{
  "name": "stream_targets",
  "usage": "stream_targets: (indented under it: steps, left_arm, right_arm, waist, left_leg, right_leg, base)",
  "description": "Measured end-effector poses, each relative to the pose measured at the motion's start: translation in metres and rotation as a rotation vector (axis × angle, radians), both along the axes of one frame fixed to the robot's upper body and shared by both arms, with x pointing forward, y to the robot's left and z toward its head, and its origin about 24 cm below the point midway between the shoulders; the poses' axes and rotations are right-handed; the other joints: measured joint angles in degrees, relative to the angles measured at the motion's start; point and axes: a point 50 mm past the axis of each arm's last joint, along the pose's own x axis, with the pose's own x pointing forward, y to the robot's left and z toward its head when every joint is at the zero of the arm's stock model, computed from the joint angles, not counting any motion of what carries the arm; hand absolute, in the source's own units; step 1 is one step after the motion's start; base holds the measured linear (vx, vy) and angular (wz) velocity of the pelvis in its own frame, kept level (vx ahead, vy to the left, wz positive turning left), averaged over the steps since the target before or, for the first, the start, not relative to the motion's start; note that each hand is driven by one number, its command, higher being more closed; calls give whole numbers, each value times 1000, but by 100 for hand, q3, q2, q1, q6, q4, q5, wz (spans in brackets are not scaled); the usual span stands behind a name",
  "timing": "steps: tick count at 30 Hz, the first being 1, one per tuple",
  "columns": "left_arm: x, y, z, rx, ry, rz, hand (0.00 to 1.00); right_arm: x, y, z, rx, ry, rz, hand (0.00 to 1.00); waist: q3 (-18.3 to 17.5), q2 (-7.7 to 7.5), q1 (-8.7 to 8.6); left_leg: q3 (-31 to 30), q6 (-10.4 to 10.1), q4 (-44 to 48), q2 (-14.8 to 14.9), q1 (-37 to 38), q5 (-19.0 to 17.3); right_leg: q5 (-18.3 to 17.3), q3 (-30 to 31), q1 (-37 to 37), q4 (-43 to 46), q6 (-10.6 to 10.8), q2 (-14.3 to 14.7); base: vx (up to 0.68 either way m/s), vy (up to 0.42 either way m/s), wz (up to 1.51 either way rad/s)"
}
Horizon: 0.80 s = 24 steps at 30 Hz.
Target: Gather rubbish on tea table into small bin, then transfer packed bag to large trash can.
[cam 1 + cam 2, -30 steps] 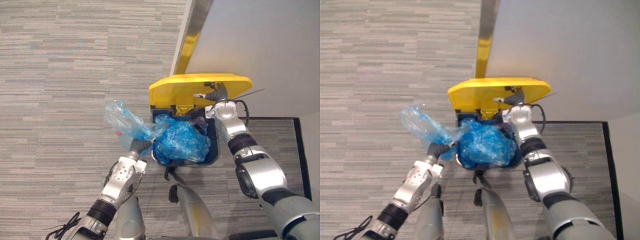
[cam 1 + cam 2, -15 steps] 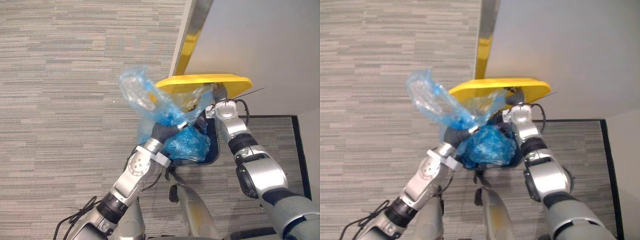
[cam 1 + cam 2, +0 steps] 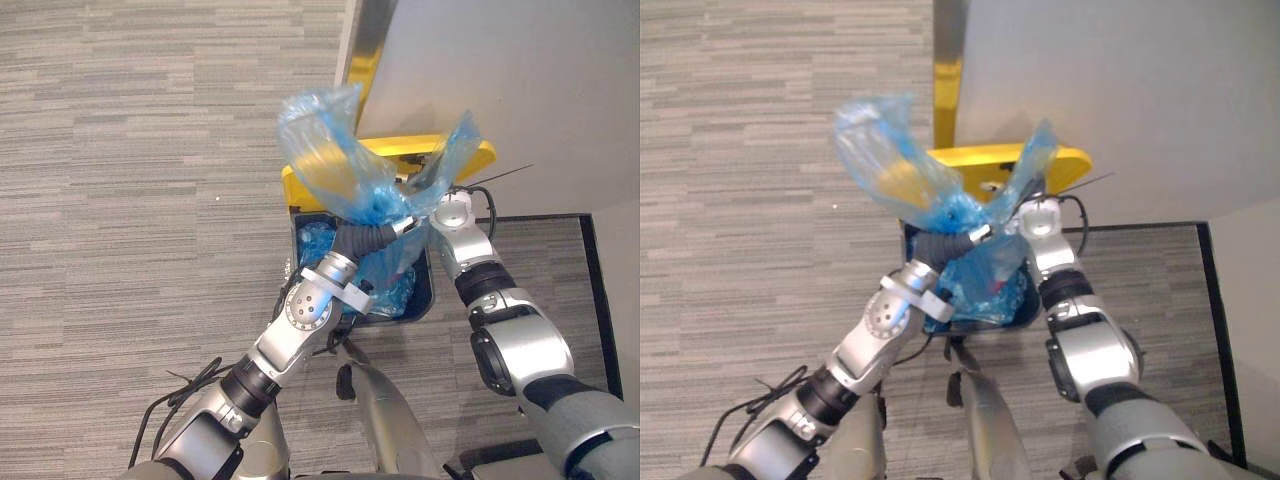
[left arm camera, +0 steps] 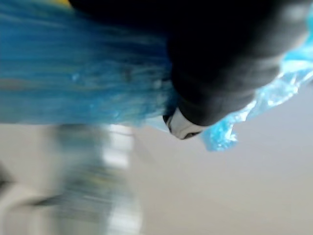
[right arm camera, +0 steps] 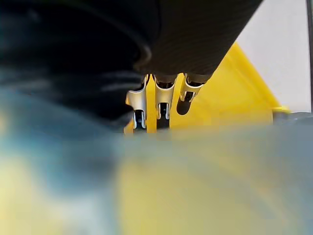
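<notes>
My left hand [image 3: 368,240] is shut on the neck of a translucent blue rubbish bag [image 3: 322,150], held above the open dark blue trash can [image 3: 428,300]. The bag's loose top flares upward, and its body hangs down into the can's mouth over the blue liner [image 3: 318,240]. In the left wrist view the blue bag [image 4: 73,83] is stretched past the hand's dark cover [image 4: 220,73]. My right hand [image 3: 445,200] sits behind the bag at the raised yellow lid [image 3: 482,150]. Its fingers [image 5: 156,100] rest straight against the lid [image 5: 230,98].
The can stands against a pale wall [image 3: 520,80] with a yellow and metal corner strip [image 3: 365,50]. Grey striped carpet [image 3: 150,150] spreads to the left. The same carpet [image 3: 588,260] lies to the right of the can.
My left hand has swung the bag from the can's left side up and rightward, over the opening. The right hand has stayed at the lid.
</notes>
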Motion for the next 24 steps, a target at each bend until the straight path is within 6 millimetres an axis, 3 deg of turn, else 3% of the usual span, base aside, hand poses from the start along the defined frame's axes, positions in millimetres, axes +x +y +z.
stream_targets:
  steps: [2, 7, 13, 18, 19, 24]
  left_arm:
    - [10, 3, -23, 117, 67, 40, 100]
    - [30, 9, -35, 271, 81, 98, 100]
    - [43, 24, -57, 433, 134, 172, 100]
    - [55, 58, -81, 549, 237, 337, 100]
    - [56, 62, -82, 555, 243, 355, 0]
    - [62, 80, -94, 757, 282, 482, 0]
  right_arm:
    - [0, 0, 2, -1, -9, 3, 0]
    - [-1, 5, 10, -6, -39, 16, 0]
    - [-2, 18, 39, -11, -139, 40, 0]
    - [-6, 36, 48, -29, -182, 90, 0]
    - [-6, 38, 49, -28, -186, 97, 0]
    - [-13, 54, 58, -32, -240, 148, 0]
  waist:
    - [5, -9, -44]
    - [69, -72, -42]
    - [203, -80, -33]
    - [218, -70, -117]
    - [218, -70, -128]
    - [219, -68, -166]
  left_leg:
    - [22, -24, 104, 45, -101, -28]
    - [28, -11, 521, 115, -501, -183]
    - [187, 45, 958, 173, -1012, -363]
    - [278, 39, 1001, 255, -1094, -381]
    - [301, 39, 1001, 263, -1096, -381]
    - [340, 37, 1005, 278, -1162, -383]
  right_leg:
    - [26, -30, -77, 62, -34, 4]
    - [28, -37, -333, 171, -38, 1]
    - [46, 58, -778, 309, -21, -8]
    - [90, 38, -881, 364, -77, 5]
    - [90, 40, -889, 367, -77, 5]
    - [64, 53, -1007, 457, -101, 2]
  base:
    - [57, 24, -1]
    - [-2, 18, -2]
    - [-34, 26, -12]
    - [32, 6, -4]
    - [27, 7, -4]
    - [24, 4, -2]
